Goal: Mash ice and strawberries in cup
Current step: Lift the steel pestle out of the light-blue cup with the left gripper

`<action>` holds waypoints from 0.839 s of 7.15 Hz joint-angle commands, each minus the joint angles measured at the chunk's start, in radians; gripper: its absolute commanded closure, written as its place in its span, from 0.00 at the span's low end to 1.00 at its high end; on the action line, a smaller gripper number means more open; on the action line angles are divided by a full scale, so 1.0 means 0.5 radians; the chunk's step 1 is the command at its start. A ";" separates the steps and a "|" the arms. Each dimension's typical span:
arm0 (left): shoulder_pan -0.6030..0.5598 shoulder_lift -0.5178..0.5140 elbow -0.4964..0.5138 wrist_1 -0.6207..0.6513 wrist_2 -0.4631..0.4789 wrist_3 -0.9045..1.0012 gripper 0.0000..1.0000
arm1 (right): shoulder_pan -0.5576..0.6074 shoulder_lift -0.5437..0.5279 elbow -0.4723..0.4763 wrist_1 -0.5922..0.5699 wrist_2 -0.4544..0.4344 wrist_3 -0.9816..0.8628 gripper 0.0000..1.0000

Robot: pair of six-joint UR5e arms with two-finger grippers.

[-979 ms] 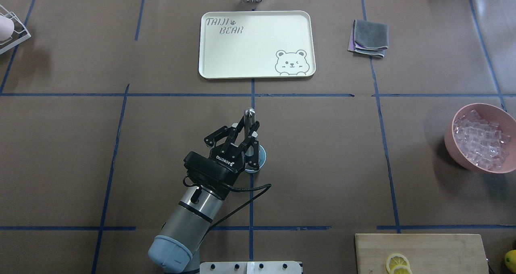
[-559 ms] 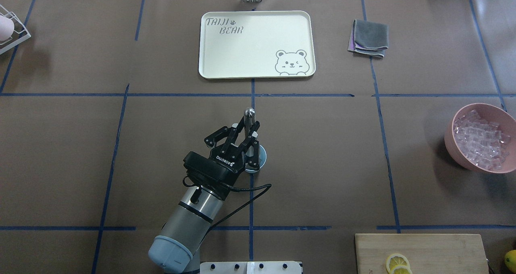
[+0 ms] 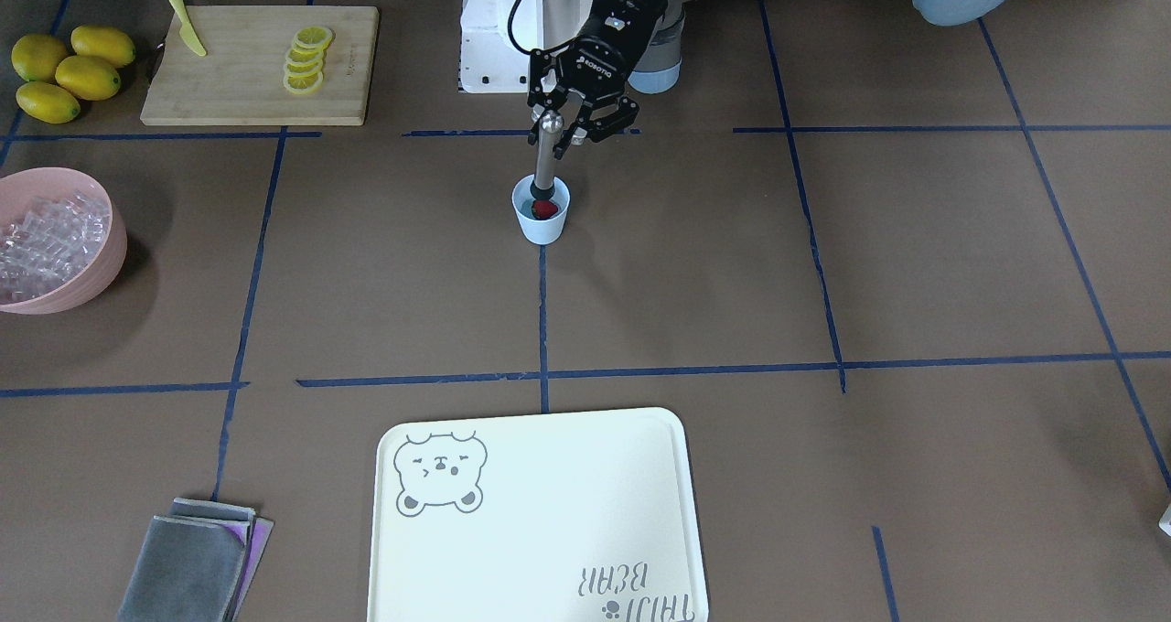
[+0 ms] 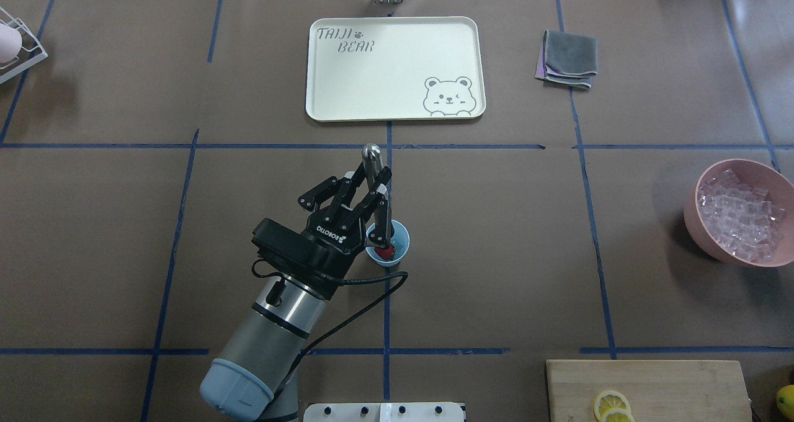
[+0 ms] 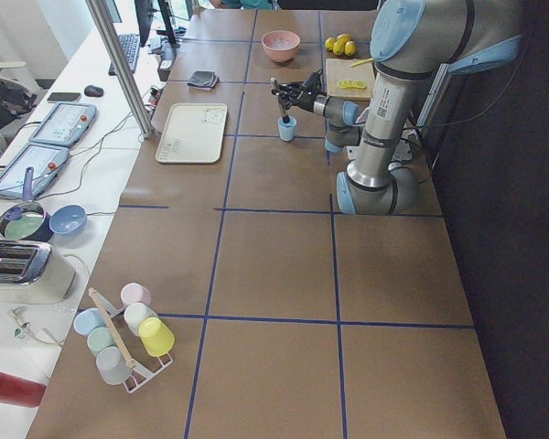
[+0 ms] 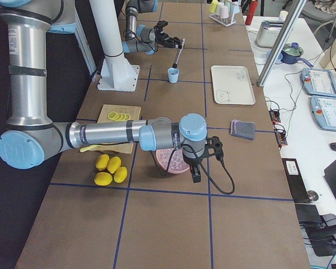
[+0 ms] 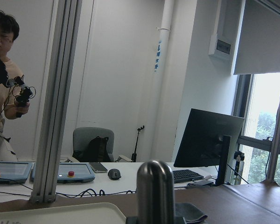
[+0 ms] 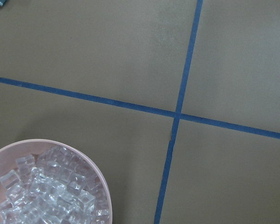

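Observation:
My left gripper [image 4: 367,189] is shut on a metal muddler [image 4: 372,161], which slants down into the pale-blue cup [image 4: 401,239] at mid table. A red strawberry [image 4: 386,254] lies in the cup under the muddler's tip. The front-facing view shows the same gripper [image 3: 558,130], muddler [image 3: 545,155], cup [image 3: 542,224] and strawberry [image 3: 546,209]. I see no ice in the cup. Ice cubes [image 4: 738,217] fill the pink bowl [image 4: 693,217] at the right. My right gripper [image 6: 204,156] hovers beside that bowl; it is open.
A cream bear tray [image 4: 391,68] lies at the far middle, with a folded grey cloth [image 4: 567,59] to its right. A cutting board [image 4: 645,381] with lemon slices [image 4: 611,404] sits near right. Whole lemons [image 3: 69,69] and a yellow knife [image 3: 186,20] are by it.
My left gripper has risen with the muddler. The cup's mouth and the strawberry, hidden before, now show.

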 commanded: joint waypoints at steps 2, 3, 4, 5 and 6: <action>-0.045 0.218 -0.602 0.225 -0.108 -0.004 1.00 | -0.003 0.012 -0.027 0.003 -0.013 -0.001 0.01; -0.128 0.244 -0.714 0.277 -0.185 -0.035 1.00 | 0.000 0.015 -0.015 0.003 -0.016 -0.004 0.01; -0.192 0.301 -0.712 0.293 -0.225 -0.257 1.00 | 0.000 0.015 -0.003 0.003 -0.013 -0.001 0.01; -0.299 0.451 -0.715 0.320 -0.444 -0.511 1.00 | 0.000 0.018 0.000 0.003 -0.013 -0.001 0.01; -0.422 0.537 -0.715 0.336 -0.604 -0.681 1.00 | 0.000 0.030 0.016 0.003 -0.013 -0.001 0.01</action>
